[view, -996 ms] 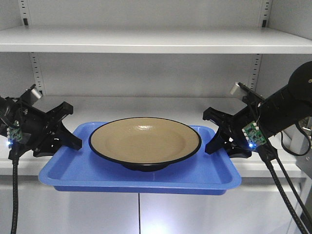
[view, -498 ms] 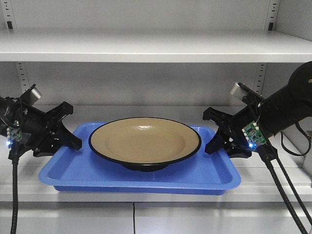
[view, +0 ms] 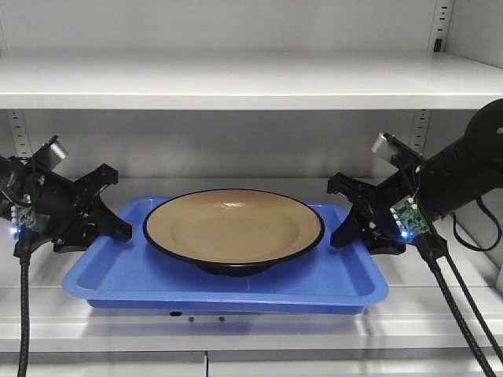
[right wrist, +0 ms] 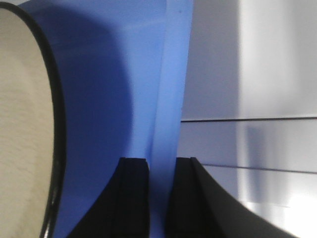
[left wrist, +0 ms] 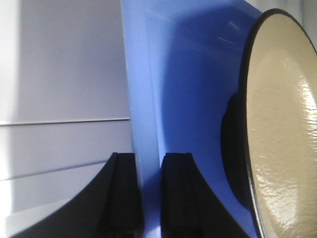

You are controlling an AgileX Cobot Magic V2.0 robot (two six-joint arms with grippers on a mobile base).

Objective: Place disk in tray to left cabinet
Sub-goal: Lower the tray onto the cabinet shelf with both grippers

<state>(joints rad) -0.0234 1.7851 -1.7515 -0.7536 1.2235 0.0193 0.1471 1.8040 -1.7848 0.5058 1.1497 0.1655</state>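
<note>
Open bay between lower shelf (view: 259, 169) and upper shelf (view: 251, 78) of left cabinet (view: 236, 133): wide, unobstructed above disk (view: 233, 226). Back wall bare apart from slotted strips at both sides. Tray (view: 228, 287) spans most of the bay width, front rim overhanging shelf edge. Disk fills tray centre; only narrow blue margins left at each end. Both margins taken: left gripper (view: 118, 229) clamped on left rim, right gripper (view: 339, 234) clamped on right rim, jaws one inside, one outside the rim. Arms and cables flank tray outboard, blocking side access. Clear approach only from front and from above disk.
</note>
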